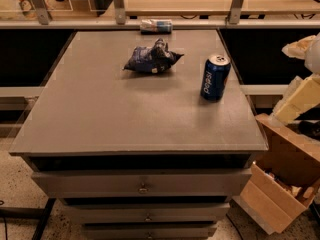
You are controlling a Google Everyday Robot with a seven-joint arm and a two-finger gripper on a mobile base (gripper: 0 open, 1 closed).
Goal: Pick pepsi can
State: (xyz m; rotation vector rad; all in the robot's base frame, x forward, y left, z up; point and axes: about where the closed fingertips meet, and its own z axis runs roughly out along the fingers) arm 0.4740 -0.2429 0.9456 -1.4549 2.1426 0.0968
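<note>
The pepsi can [215, 77] stands near the right edge of the table [100, 124]. The snack bag [152, 58] lies left of it, farther back. A 2nd can [156, 25] lies at the far edge. My hand [299, 98] hangs beyond the right side.
</note>
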